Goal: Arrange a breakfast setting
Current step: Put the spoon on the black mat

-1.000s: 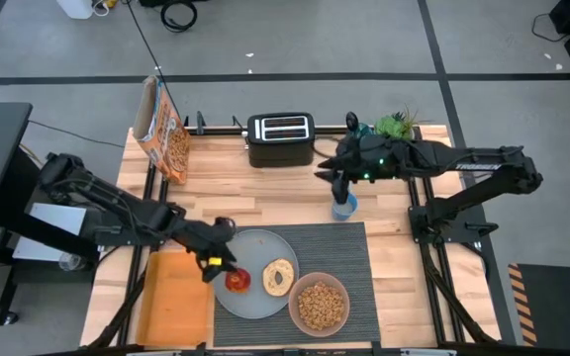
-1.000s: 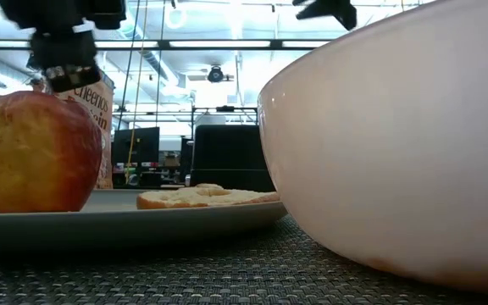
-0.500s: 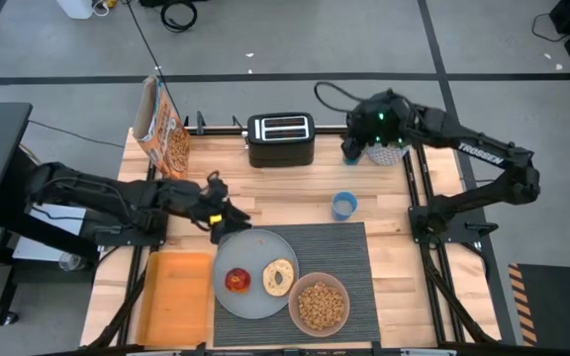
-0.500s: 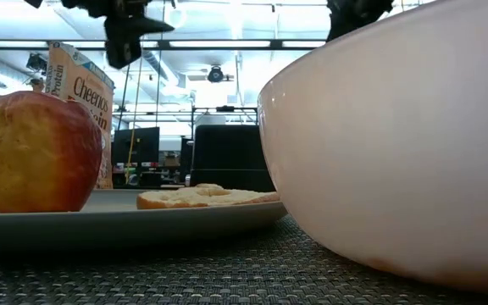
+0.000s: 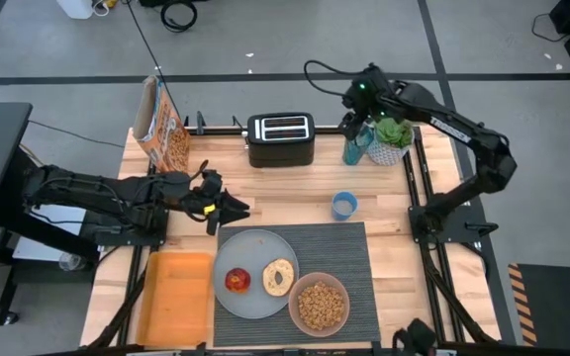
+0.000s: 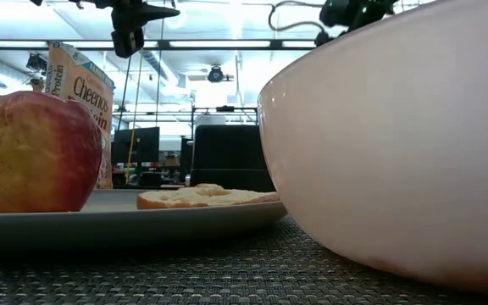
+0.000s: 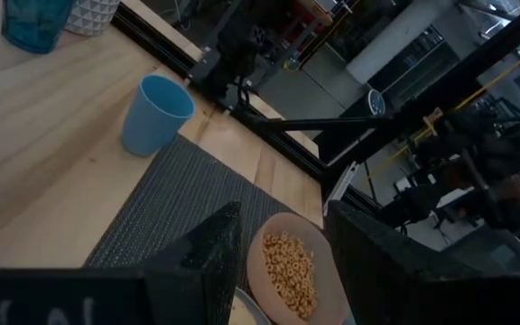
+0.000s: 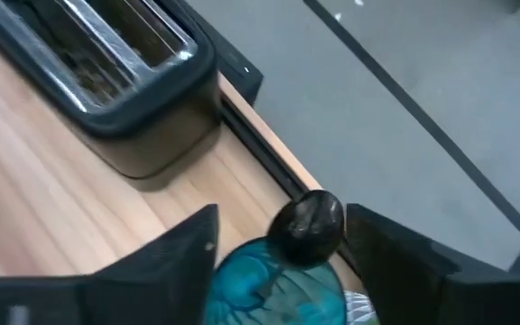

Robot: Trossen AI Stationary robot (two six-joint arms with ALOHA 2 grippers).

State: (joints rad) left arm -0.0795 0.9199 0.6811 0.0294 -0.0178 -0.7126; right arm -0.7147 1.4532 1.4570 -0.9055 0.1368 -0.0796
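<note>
The dark striped placemat [image 5: 344,259] holds the grey plate [image 5: 255,299] with the red apple [image 5: 237,281] and the bagel [image 5: 279,277]. The pinkish bowl [image 5: 319,305] of brown cereal stands beside the plate. A black spoon stands in a teal glass, its bowl up. My left gripper [image 5: 234,208] is open and empty, above the bare wood just beyond the plate's far left rim. My right gripper [image 5: 354,127] is open at the table's far right, over the teal glass [image 5: 354,150]. Its fingers stand on either side of the spoon's black bowl [image 8: 310,226], apart from it.
A blue cup [image 5: 343,205] stands just beyond the placemat's far edge. The black toaster [image 5: 280,138], a cereal box [image 5: 164,129] and a potted plant [image 5: 394,138] line the far edge. An orange tray [image 5: 176,297] lies left of the plate.
My left gripper has risen from beside the apple and gone toward the table's far edge, off the plate; the apple stays on the plate. My right gripper has gone from over the blue cup toward the far edge to the teal glass; the cup stays put.
</note>
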